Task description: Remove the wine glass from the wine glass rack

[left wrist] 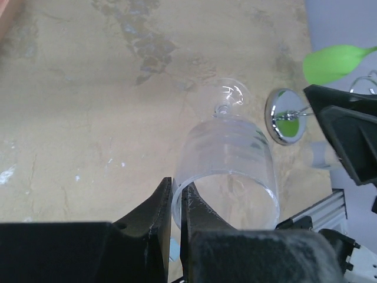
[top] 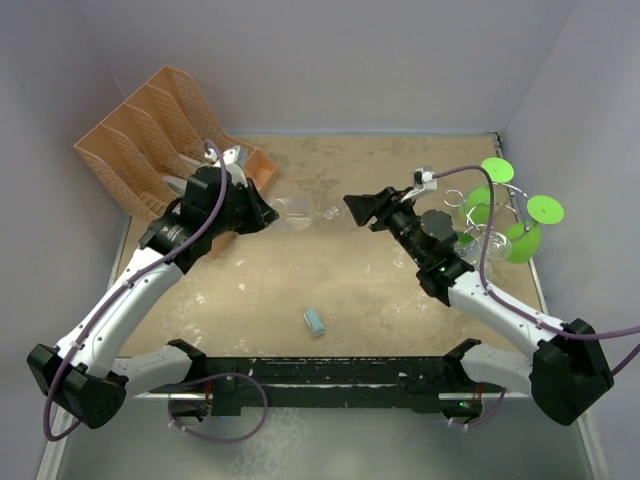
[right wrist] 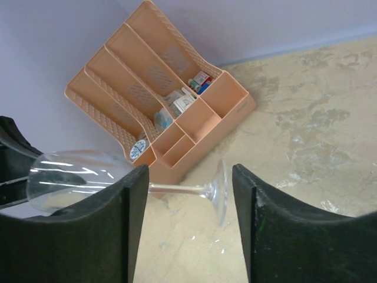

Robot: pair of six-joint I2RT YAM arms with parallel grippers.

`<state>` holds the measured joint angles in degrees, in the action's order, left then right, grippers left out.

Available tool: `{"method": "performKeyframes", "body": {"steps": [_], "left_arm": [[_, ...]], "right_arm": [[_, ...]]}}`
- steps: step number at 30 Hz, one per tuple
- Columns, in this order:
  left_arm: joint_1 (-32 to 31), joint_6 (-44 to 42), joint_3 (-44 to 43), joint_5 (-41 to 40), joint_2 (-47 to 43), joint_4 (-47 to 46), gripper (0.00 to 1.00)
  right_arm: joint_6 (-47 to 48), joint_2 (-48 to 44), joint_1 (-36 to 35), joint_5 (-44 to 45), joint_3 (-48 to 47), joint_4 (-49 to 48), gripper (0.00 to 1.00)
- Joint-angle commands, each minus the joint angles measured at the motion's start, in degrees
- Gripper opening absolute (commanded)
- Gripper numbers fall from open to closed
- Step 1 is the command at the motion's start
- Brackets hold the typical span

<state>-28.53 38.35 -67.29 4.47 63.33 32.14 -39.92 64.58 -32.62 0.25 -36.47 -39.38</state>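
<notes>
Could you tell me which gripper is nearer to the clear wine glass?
Left. The left gripper pinches the wine glass at its rim; the right gripper, open, faces its foot, seemingly apart.

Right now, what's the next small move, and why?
Probably back the right gripper straight away. Its jaws stand open on either side of the stem of the clear wine glass, while the left gripper is pinched on the bowl rim, apart from the chrome wire rack. The left alone seems to carry it.

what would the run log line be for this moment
left gripper: shut on wine glass bowl rim | glass: clear, sideways, away from wine glass rack | right gripper: open by its foot, not gripping
</notes>
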Motion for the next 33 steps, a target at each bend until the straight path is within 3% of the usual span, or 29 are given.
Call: {"method": "performKeyframes", "body": {"steps": [1,9,12,13,21,26,33], "left_arm": [[0.1,-0.1,-3.8,-5.1,1.7,2.5,0.00],[0.1,-5.3,-12.4,-13.8,13.2,13.5,0.00],[0.2,-7.4,-16.1,-15.3,17.5,14.8,0.00],[0.2,-8.0,-17.4,-16.0,19.0,15.4,0.00],[0.6,-11.8,-31.1,-24.3,31.8,21.2,0.00],[1.7,-13.7,-39.0,-22.7,39.6,25.9,0.00],[3.4,-15.0,-42.7,-22.7,44.5,28.2,0.00]], "right_arm": [[1.8,-1.9,-0.2,1.2,-3.7,0.6,0.65],[1.8,-5.2,-0.2,15.5,-9.9,15.8,0.78],[-2.5,-4.5,-0.2,22.9,-13.8,23.6,0.99],[-3.7,-3.9,-0.2,24.9,-14.8,26.2,1.00],[0.1,-3.3,-0.2,27.1,-21.2,33.9,1.00],[7.2,-8.8,-0.2,20.7,-16.2,27.2,1.00],[11.8,-16.1,-0.1,19.9,-11.3,24.3,1.00]]}}
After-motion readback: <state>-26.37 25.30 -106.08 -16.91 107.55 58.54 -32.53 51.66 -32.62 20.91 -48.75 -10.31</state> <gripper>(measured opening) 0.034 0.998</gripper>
